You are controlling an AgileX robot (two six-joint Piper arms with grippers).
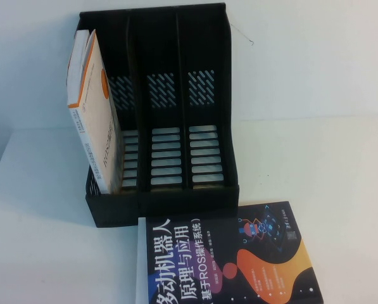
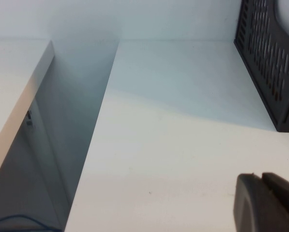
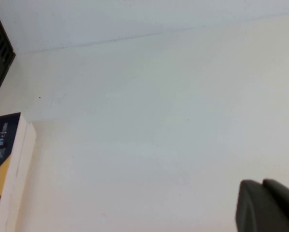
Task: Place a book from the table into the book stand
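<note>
The dark navy book (image 1: 230,256) with white Chinese title and orange and purple blobs lies flat on the white table (image 1: 43,247), just in front of the black three-slot book stand (image 1: 160,107). Its edge also shows in the right wrist view (image 3: 6,169). The stand's side shows in the left wrist view (image 2: 270,58). My left gripper (image 2: 260,181) is shut and empty over bare table left of the stand. My right gripper (image 3: 260,186) is shut and empty over bare table right of the book. Neither gripper shows in the high view.
A white-and-orange book (image 1: 97,120) stands leaning in the stand's left slot; the middle and right slots hold nothing. The table's left edge (image 2: 93,140) drops to a gap beside another white surface (image 2: 13,82). A white wall rises behind the stand.
</note>
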